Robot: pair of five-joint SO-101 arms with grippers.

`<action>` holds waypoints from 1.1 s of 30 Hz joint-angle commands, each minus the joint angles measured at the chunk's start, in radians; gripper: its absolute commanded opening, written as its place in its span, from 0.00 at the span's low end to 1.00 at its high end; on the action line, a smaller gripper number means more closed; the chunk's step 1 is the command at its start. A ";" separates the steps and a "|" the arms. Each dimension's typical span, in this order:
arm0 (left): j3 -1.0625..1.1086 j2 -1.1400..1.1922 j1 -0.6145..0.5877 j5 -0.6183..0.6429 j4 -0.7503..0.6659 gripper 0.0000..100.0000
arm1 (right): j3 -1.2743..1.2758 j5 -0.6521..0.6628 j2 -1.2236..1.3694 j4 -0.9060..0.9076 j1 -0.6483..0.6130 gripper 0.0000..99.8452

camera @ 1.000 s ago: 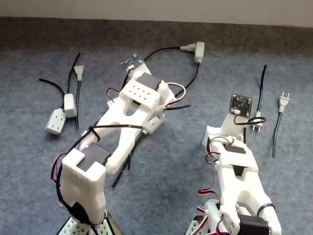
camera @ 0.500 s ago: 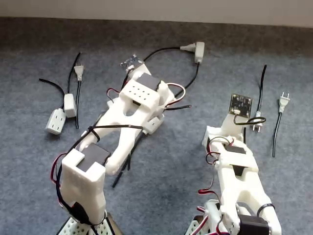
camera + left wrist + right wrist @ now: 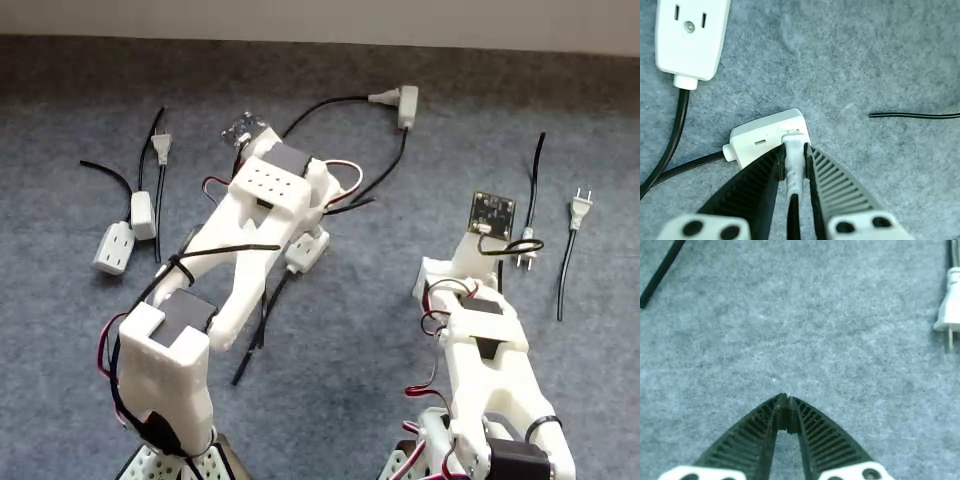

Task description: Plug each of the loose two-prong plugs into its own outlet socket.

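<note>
On the grey carpet [image 3: 380,300] our left gripper [image 3: 794,151] pinches a white plug [image 3: 794,167], its tip against the face of a socket [image 3: 762,141]. Our right gripper [image 3: 785,410], closed and empty, has loose plugs [image 3: 579,207] left to fit.

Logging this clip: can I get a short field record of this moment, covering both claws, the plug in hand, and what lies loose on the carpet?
left claw: shut on a white plug
plug position: tip against the face of a white socket; prongs hidden, seating unclear
right claw: shut, empty, over the carpet
loose plugs: one at the carpet's left, two at its right
other sockets: one with empty slots near the left claw; two at the carpet's left
</note>
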 commanded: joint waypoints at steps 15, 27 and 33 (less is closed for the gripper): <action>0.087 -0.002 0.041 0.025 -0.080 0.01 | -0.004 -0.005 0.001 -0.016 -0.008 0.01; 0.151 -0.002 0.054 0.068 -0.098 0.01 | -0.004 -0.005 0.001 -0.016 -0.008 0.01; 0.223 -0.002 0.004 0.068 -0.094 0.01 | -0.004 -0.005 0.001 -0.016 -0.008 0.01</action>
